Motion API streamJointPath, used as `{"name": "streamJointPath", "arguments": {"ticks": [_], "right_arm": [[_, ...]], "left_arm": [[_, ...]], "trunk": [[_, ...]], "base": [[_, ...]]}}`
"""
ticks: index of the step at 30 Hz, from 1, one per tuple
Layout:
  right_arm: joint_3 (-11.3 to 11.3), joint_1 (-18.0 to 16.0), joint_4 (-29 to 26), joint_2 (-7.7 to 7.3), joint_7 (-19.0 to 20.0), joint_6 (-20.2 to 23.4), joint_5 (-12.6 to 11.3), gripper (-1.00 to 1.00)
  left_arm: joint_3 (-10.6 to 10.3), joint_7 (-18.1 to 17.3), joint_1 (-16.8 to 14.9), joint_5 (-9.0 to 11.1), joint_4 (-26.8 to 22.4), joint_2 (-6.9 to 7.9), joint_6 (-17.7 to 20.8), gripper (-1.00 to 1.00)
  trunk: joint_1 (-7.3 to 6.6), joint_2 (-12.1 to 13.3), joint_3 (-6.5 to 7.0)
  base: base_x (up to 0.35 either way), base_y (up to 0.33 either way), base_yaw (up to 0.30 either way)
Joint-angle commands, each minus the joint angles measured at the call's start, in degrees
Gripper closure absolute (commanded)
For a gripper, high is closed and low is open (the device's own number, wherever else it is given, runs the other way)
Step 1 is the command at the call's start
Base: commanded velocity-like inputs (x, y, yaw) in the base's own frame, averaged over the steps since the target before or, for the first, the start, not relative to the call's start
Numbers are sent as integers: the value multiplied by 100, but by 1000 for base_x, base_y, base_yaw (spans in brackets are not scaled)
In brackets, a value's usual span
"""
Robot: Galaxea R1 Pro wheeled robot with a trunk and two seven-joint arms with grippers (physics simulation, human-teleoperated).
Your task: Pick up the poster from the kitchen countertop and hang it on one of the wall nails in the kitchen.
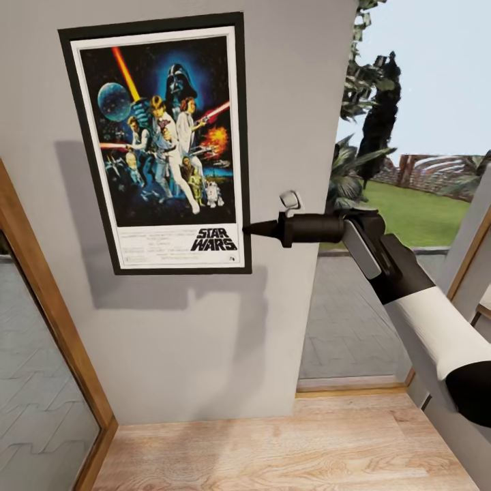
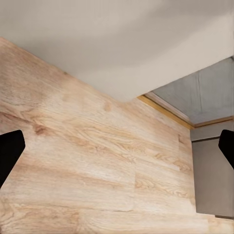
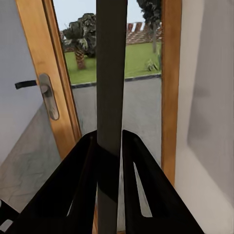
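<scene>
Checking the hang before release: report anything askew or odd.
The poster is held in front of the wall tilted, its top leaning left. The right tool is shut on its lower right edge. No nail is visible. Nothing looks damaged.

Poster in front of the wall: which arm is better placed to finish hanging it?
Right. Its claw is clamped on the poster at the lower right edge, held away from the wall. The left claw hangs open, facing the wooden floor.

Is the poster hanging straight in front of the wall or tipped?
Tipped slightly: the poster is held off the grey wall, top edge slanting, its lower right edge clamped in the right gripper.
</scene>
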Motion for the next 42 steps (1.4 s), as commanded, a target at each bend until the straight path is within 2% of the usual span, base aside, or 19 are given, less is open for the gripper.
{"name": "streamJointPath", "arguments": {"ticks": [1, 5, 10, 13, 37, 42], "right_arm": [[13, -1, 3, -5, -5, 47, -51, 100], [8, 69, 10, -5, -7, 42, -50, 100], [-3, 194, 62, -35, 0, -359, -50, 100], [-4, 226, 73, -45, 2, -456, -53, 100], [-15, 246, 79, -91, -5, -509, -59, 100], [-22, 246, 79, -90, -5, -509, -59, 100]], "left_arm": [[-48, -7, -5, 35, 0, 1, -35, -100], [-48, -7, -2, 33, 0, 1, -37, -100], [-48, -7, -2, 34, -1, 1, -36, -100], [-48, -7, -3, 33, 0, 1, -36, -100], [-47, -7, -4, 36, 0, 1, -33, -100], [-48, -7, -4, 36, 0, 1, -32, -100]], "trunk": [[4, -12, -12], [4, -12, -12], [4, -12, -12], [4, -12, -12], [4, -12, -12], [4, -12, -12]], "base": [[0, 0, 0], [0, 0, 0], [0, 0, 0], [0, 0, 0], [1, 0, 0], [223, 0, 0]]}}
